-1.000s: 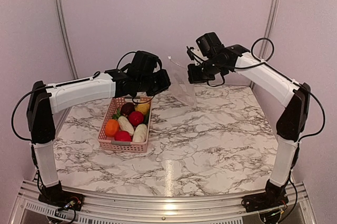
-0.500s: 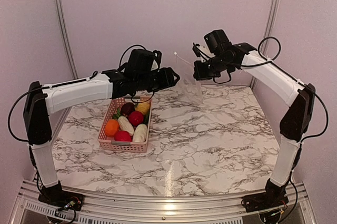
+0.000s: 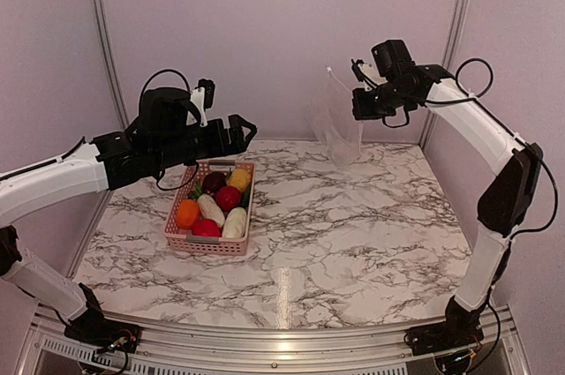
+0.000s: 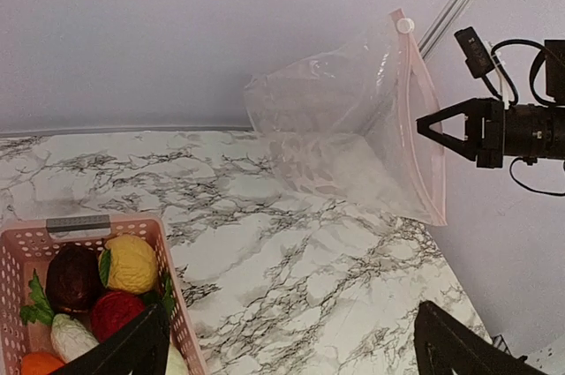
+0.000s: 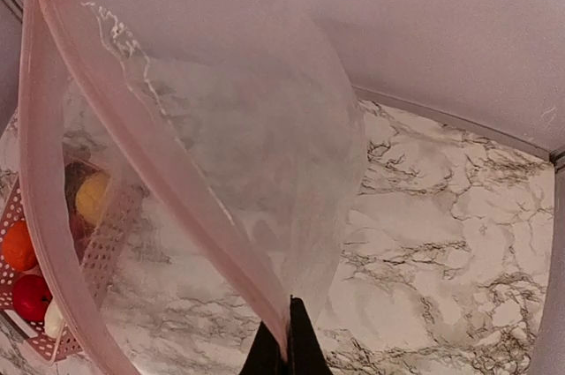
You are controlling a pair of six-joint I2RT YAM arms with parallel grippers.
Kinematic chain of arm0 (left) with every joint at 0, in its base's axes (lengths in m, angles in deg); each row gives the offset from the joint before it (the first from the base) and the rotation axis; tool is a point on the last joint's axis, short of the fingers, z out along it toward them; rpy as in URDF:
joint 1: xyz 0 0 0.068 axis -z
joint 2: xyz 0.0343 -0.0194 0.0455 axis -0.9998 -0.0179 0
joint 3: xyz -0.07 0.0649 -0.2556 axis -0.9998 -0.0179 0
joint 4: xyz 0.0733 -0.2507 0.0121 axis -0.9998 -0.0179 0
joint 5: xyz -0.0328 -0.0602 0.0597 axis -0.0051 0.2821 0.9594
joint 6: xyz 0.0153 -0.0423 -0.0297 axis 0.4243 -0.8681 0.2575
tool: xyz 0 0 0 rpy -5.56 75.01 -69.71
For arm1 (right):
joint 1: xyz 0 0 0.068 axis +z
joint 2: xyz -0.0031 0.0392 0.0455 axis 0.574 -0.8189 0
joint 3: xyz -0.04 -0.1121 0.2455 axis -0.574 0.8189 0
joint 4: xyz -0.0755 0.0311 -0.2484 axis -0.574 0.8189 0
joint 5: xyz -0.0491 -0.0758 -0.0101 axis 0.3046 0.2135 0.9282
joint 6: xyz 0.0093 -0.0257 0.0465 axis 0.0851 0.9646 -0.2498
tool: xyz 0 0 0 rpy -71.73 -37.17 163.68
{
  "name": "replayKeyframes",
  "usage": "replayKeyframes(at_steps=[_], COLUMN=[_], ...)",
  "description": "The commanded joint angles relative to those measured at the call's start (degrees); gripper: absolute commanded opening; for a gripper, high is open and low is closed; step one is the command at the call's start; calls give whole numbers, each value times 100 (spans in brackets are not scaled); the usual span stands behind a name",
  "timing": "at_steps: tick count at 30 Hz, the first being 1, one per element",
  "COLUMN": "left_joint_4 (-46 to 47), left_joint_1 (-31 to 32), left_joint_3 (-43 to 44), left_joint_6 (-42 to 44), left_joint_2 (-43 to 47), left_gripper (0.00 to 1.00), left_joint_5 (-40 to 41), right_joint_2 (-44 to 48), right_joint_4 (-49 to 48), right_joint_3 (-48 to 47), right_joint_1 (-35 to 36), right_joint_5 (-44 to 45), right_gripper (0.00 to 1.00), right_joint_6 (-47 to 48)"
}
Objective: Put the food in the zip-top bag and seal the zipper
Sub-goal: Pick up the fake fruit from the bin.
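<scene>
**Change of state.** Over the preceding second, the left gripper [image 3: 245, 129] was opened and drawn back to the left, away from the zip-top bag [image 3: 337, 123]. Its jaws were found spread wide and empty. The right gripper [image 3: 357, 101] was carried higher and further right, and its jaws were kept pressed together on the pink zipper [image 4: 424, 119] at the bag's mouth.

**Consequence (a judgement).** The bag was left hanging from that single pinch. The left arm is taken to be freed for picking. No loading had been done.

**Positions.** The toy fruits and vegetables [image 3: 216, 203] were all seen in the pink lattice basket [image 3: 207, 247], none in the bag. The open left gripper was placed above the basket's far end, apart from the pieces. The bag was held well to the right of it, above the far part of the marble table [image 3: 353, 225]. Contact between its lower corner and the table could not be determined. In the right wrist view the zipper's two strips were seen parted, so the mouth was unsealed.
</scene>
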Motion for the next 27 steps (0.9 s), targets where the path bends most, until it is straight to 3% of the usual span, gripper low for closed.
replayKeyframes(at_steps=[1,5,11,15,20,27], left_joint_4=[-927,-1554,-1697,-1217,-1187,-1974], left_joint_1=[-46,-47,-58,-95,-326,-629], left_joint_3=[-125,-71,26,-360,-399,19], left_joint_6=[221,-326,281,14,-63,-283], left_joint_2=[25,-43,-340,-286,-497,-1031], left_gripper=[99,99,99,99,98,87], left_joint_5=[318,1518,1141,1481,1006,795], right_joint_2=[582,886,1342,1433,1276,1195], right_joint_4=[-98,-99,-509,-914,-1113,-1561], right_joint_3=[308,518,1727,2386,2683,2960], right_joint_1=[-293,-622,-909,-839,-647,-219], right_joint_5=[280,465,211,-394,-1111,-1297], right_gripper=[0,0,0,0,0,0], right_joint_6=[428,676,610,385,48,-166])
